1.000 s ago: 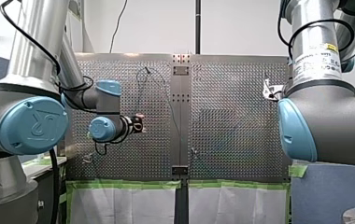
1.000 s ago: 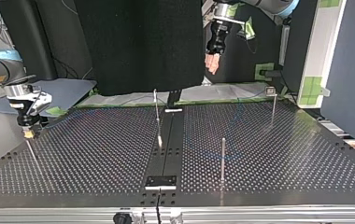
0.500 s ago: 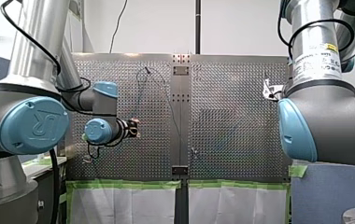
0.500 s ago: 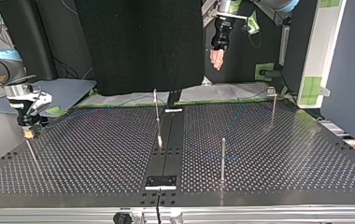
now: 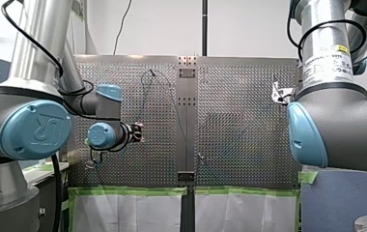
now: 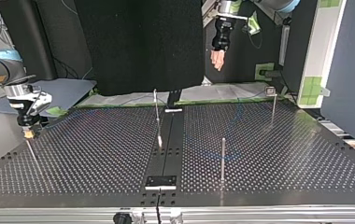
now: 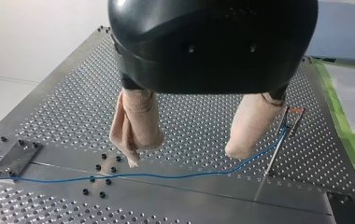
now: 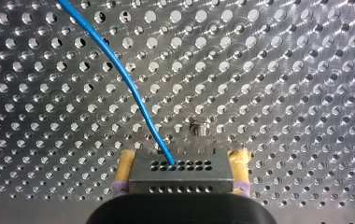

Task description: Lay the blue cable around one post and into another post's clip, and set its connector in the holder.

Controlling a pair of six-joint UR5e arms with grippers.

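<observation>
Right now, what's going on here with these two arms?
My right claw grips the connector of the blue cable between yellow pads, low over the perforated table. My left claw hangs open higher up, holding nothing. The cable lies across the table and reaches a post; the connector is not set down yet.

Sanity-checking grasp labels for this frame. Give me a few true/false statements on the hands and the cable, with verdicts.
1. My left hand is open, with nothing between its fingers. True.
2. My right hand is empty. False: it is shut on the connector.
3. The blue cable runs into the connector. True.
4. My left hand rests on the table. False: in the top view it hangs above the table.
</observation>
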